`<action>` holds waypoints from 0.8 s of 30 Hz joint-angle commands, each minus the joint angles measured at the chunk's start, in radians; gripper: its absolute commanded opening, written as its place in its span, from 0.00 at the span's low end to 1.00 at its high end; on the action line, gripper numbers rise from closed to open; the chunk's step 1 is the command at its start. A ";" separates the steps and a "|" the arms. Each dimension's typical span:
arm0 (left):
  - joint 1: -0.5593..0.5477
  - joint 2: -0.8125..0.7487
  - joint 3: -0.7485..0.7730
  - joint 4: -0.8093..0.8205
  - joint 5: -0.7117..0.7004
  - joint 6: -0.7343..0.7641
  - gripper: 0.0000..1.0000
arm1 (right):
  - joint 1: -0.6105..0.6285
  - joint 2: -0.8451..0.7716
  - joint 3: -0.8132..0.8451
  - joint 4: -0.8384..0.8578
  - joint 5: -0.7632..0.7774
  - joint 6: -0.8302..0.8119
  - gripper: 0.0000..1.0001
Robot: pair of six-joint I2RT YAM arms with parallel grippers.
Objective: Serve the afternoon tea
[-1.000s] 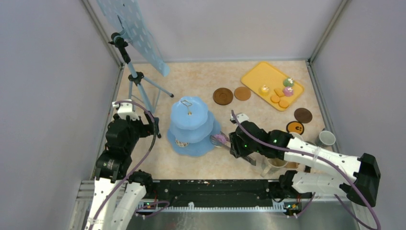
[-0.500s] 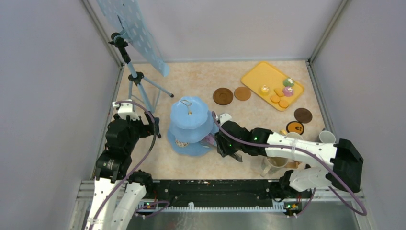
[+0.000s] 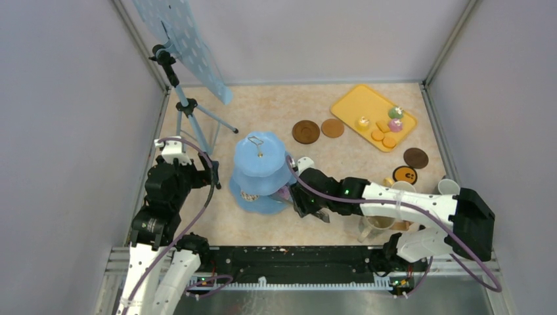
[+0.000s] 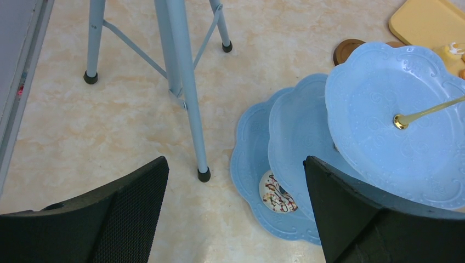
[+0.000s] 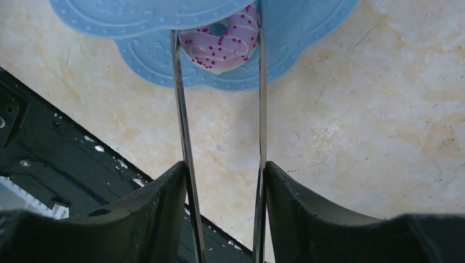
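My right gripper (image 5: 225, 170) is half open and opening, with the metal tongs (image 5: 182, 109) between its fingers. The tong tips flank a purple sprinkled donut (image 5: 222, 41) that lies on the bottom tier (image 5: 290, 49) of the blue three-tier stand (image 3: 259, 164), partly under the middle tier. In the top view the right gripper (image 3: 299, 200) is at the stand's right edge. A white donut with brown drizzle (image 4: 277, 194) lies on the bottom tier's left side. My left gripper (image 4: 236, 181) is open and empty, left of the stand. Cupcakes (image 3: 395, 113) and orange biscuits (image 3: 383, 136) sit on the yellow tray (image 3: 355, 105).
A blue tripod (image 3: 187, 108) with a dotted board stands at the back left, one foot (image 4: 203, 175) near the stand. Brown coasters (image 3: 305, 131) lie behind the stand and at the right (image 3: 415, 157). A beige mug (image 3: 378, 225) and a small mug (image 3: 448, 189) stand under the right arm.
My right arm has moved left with the tongs and the purple donut, bringing the donut over the stand's bottom tier. The left arm has not moved.
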 commanded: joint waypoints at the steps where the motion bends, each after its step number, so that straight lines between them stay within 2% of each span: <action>1: 0.006 -0.002 0.035 0.018 0.006 -0.001 0.99 | 0.029 -0.016 -0.007 0.026 0.027 -0.002 0.54; 5: 0.007 -0.003 0.034 0.020 0.009 0.000 0.99 | 0.030 -0.028 -0.006 0.033 0.035 -0.008 0.58; 12: 0.007 -0.006 0.033 0.019 0.007 0.000 0.99 | 0.031 -0.067 0.033 -0.021 0.052 -0.014 0.58; 21: 0.009 -0.019 0.029 0.025 0.008 0.005 0.99 | 0.031 -0.219 -0.028 -0.080 0.010 -0.010 0.59; 24: 0.010 -0.022 0.029 0.025 0.009 0.003 0.99 | 0.031 -0.270 -0.037 -0.126 0.039 0.012 0.59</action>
